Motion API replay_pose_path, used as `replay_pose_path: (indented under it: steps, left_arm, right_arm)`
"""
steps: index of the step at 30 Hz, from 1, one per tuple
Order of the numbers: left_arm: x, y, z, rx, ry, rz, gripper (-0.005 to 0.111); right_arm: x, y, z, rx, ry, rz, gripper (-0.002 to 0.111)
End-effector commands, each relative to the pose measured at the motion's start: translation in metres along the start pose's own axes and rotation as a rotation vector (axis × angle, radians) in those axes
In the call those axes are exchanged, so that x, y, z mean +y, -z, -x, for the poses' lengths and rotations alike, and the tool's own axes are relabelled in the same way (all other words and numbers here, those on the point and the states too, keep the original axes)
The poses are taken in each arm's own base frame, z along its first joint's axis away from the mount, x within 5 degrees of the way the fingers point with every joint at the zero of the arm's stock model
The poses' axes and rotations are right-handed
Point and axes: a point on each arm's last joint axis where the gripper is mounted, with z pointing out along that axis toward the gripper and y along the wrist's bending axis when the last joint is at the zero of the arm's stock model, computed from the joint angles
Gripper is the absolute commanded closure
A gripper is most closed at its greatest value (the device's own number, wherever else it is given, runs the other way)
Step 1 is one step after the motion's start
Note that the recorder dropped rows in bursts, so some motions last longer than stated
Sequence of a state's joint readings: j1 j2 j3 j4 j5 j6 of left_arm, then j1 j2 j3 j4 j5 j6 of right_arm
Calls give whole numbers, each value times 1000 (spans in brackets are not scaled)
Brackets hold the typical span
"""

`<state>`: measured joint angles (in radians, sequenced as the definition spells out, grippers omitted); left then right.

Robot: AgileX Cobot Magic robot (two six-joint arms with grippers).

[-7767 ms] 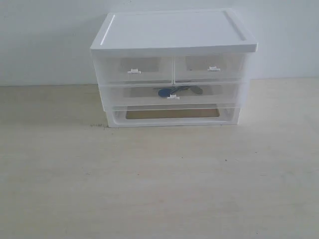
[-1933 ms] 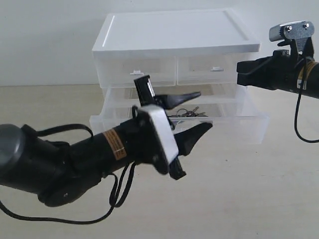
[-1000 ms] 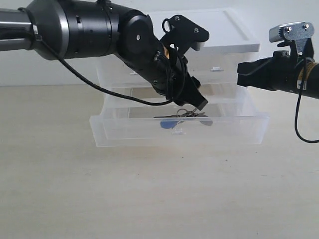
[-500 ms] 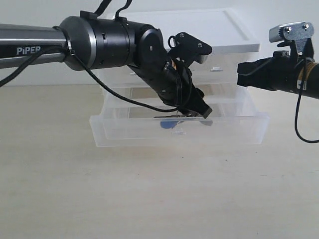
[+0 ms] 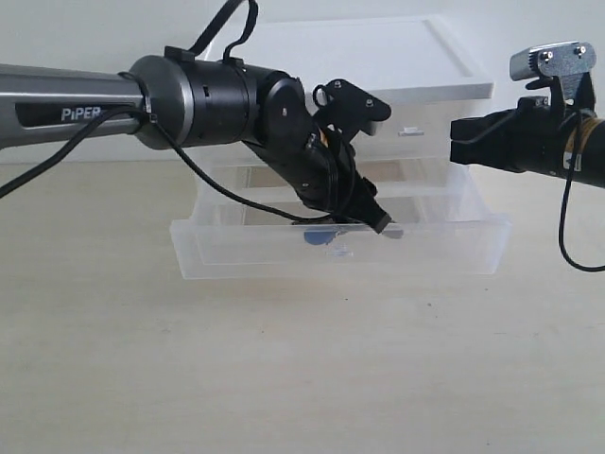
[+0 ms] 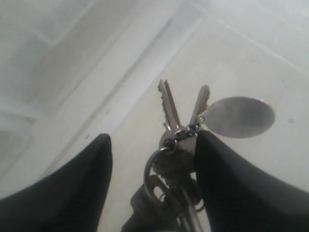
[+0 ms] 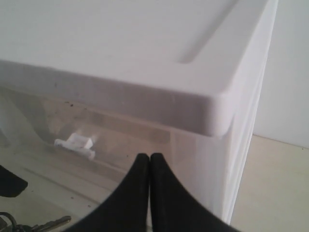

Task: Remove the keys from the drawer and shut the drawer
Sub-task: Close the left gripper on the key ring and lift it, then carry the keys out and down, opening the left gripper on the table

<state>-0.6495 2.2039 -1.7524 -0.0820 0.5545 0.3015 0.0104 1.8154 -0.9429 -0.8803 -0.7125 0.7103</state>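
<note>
Two arms | left pincer (image 6: 153, 141) spread astride keys (image 6: 179, 137) inside open drawer (image 5: 454, 248), poised to grip | right pincer (image 7: 149, 164) clenched empty beside cabinet (image 7: 120, 58), likely reserved for closing drawer

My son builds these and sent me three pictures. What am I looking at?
Two robot arms work at a table, each ending in a gripper. The wide picture comes from a camera off the arms; the other two from cameras on the wrists, looking forward. On the table stands a plastic drawer unit with its wide drawer pulled out. The left gripper reaches into it, open, fingers either side of the keys; nothing is gripped yet. The right gripper, shut and empty, hovers by the unit's top corner.
</note>
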Motion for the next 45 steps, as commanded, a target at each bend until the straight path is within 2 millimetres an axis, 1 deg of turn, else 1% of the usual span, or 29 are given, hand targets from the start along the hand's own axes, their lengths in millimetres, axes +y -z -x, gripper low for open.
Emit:
replay_pose_path:
  steps: [1,5,7,8,9,10,13,15,16,17,18,19,21,24,26,28,30,34,40,42,45]
  left_arm:
    - [-1,-4,-4,29,-13,-11,58]
    - [-1,-4,-5,39,-29,-15,59]
    - [-2,-5,-6,53,-38,-20,69]
    - [-2,-5,-7,58,-56,-22,87]
    - [-2,-6,-7,59,-62,-22,96]
    - [-2,-6,-7,59,-66,-22,102]
    - [-2,-2,-4,45,-80,-18,102]
    - [0,11,3,14,-86,-10,102]
    - [1,25,11,-20,-94,0,102]
    - [1,30,14,-35,-95,5,102]
    - [3,46,21,-71,-101,18,102]
    - [2,52,24,-84,-107,23,102]
    - [1,71,32,-116,-128,37,102]
    - [-10,94,40,-131,-192,56,102]
    - [-21,110,45,-145,-210,43,102]
    - [-34,131,50,-158,-238,30,102]
    - [-46,145,48,-179,-257,17,102]
    - [-65,160,35,-222,-296,2,102]
    - [-107,173,-1,-295,-367,-58,102]
    - [-120,167,-21,-280,-375,-91,102]
    - [-123,143,-45,-258,-363,-99,102]
  right_arm:
    - [-1,-1,1,-3,-5,-8,108]
    - [-1,-1,1,-3,-5,-8,108]
    - [-1,-1,1,-3,-5,-8,108]
    - [-1,-1,1,-1,-5,-9,108]
    - [-1,-1,1,-1,-5,-9,108]
    - [-1,-1,1,-1,-5,-9,108]
    - [-1,-1,0,2,-5,-12,108]
    - [-1,-1,0,4,-5,-14,108]
    - [-1,-1,0,4,-5,-14,108]
    - [-1,-1,0,4,-5,-14,108]
    - [-1,-1,0,4,-5,-14,108]
    - [-1,-1,0,4,-5,-14,108]
    - [-1,-1,0,4,-5,-14,108]
    - [-2,-1,0,5,-5,-15,108]
    - [-2,-1,0,5,-5,-15,108]
    - [-2,-1,0,5,-5,-15,108]
    - [-2,-1,0,5,-5,-15,108]
    - [-2,-1,0,5,-5,-15,108]
    - [-2,-1,0,5,-5,-15,108]
    - [-2,-1,0,5,-5,-15,108]
    - [-2,-1,0,5,-5,-15,108]
